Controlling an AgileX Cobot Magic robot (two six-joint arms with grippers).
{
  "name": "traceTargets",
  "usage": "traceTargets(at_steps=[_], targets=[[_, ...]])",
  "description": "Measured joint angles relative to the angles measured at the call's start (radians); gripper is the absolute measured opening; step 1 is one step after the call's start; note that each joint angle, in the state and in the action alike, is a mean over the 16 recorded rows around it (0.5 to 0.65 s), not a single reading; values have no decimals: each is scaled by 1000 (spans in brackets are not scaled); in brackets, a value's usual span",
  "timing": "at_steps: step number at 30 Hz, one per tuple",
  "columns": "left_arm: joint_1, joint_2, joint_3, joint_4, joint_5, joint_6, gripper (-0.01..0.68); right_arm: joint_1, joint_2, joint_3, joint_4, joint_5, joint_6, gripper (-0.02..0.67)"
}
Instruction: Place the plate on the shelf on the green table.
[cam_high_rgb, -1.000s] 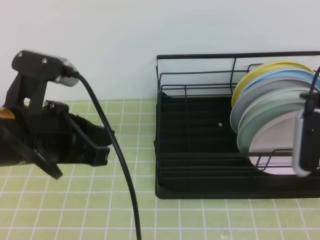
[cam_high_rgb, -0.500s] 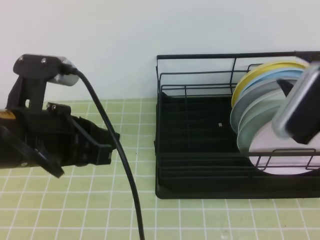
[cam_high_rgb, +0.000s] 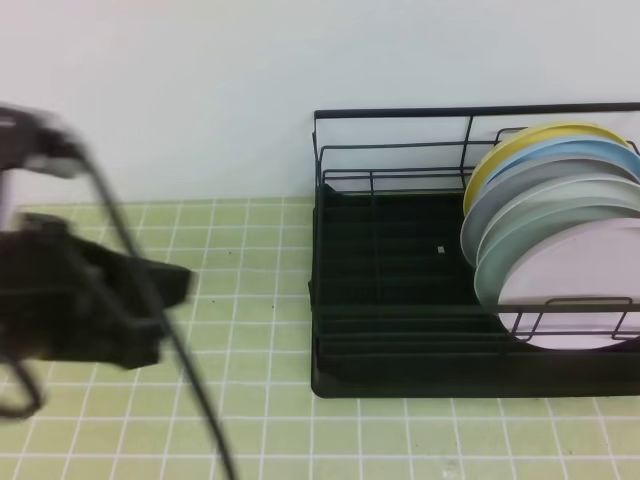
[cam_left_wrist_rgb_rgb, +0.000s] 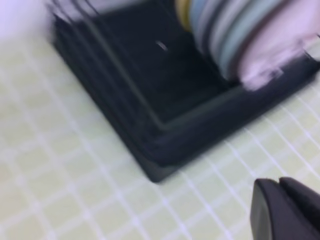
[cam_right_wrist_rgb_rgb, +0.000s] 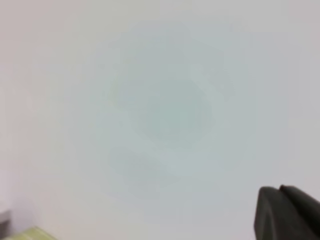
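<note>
The pale pink plate (cam_high_rgb: 572, 290) stands upright in the front slot of the shelf (cam_high_rgb: 400, 370), a black wire rack on the green table (cam_high_rgb: 250, 420). No gripper touches the plate. It also shows blurred in the left wrist view (cam_left_wrist_rgb_rgb: 280, 50). My left gripper (cam_high_rgb: 178, 288) is a motion-blurred dark mass at the far left, well away from the shelf; its fingertips (cam_left_wrist_rgb_rgb: 270, 210) sit together with nothing between them. My right gripper (cam_right_wrist_rgb_rgb: 283, 212) is out of the high view and faces a bare wall, its fingertips closed on nothing.
Behind the pink plate, several other plates (cam_high_rgb: 540, 190) in mint, grey, blue and yellow fill the right end of the shelf. The left half of the rack tray (cam_high_rgb: 390, 270) holds nothing. A black cable (cam_high_rgb: 165, 330) trails from the left arm. A white wall rises behind.
The right arm rose from beside the pink plate and left the high view, its jaws closing. The left arm pulled back to the left and is now blurred.
</note>
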Motion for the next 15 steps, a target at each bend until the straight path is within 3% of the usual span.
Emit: traceTargets(at_steps=[6,15], targets=[[0,-185,95,137,-47,-72,-2,0,-207,103,54,57,3,0],[0,-468,377,239,-170,-130,-2,0,-405,373,92,-2,38,-2]])
